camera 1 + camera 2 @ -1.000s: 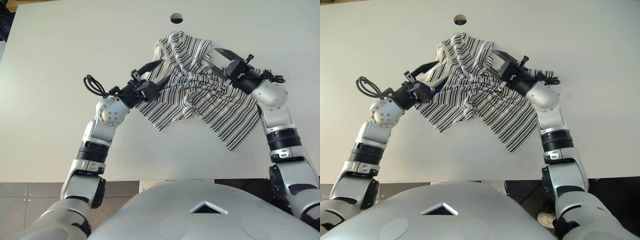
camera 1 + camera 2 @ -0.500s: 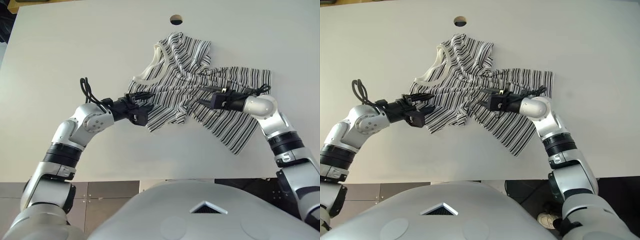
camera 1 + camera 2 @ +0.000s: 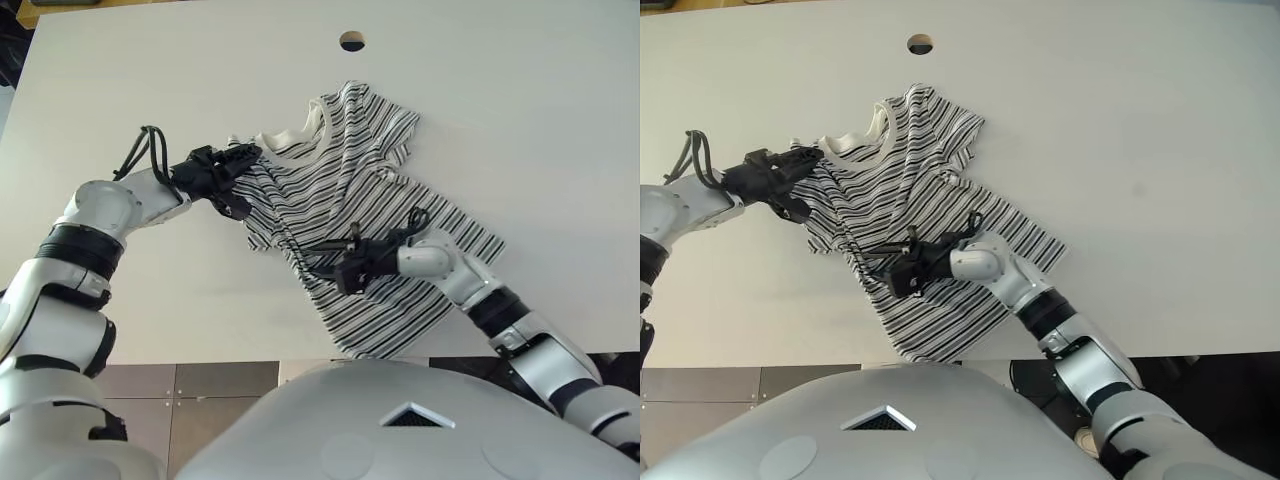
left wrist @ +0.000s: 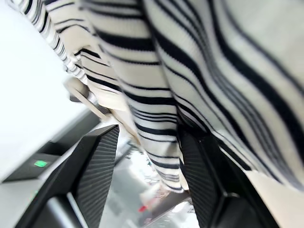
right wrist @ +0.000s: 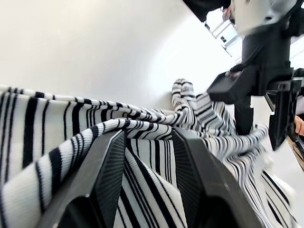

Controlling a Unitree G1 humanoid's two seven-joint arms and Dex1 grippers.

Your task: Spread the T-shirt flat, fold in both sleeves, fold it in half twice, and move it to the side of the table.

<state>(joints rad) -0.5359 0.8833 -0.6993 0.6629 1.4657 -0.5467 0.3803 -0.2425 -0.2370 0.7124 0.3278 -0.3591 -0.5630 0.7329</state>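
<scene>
Both grippers pinch the striped T-shirt (image 3: 345, 185): left gripper (image 3: 245, 165) at its edge beside the collar, right gripper (image 3: 312, 257) mid-body, half buried in folds; hole (image 3: 352, 40) at the table's (image 3: 530, 110) 12 o'clock.

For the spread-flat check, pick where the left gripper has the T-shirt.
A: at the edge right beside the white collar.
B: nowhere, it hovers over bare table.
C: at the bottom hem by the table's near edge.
A: the left gripper sits at the T-shirt's edge next to the white collar, with striped cloth between its fingers.
</scene>
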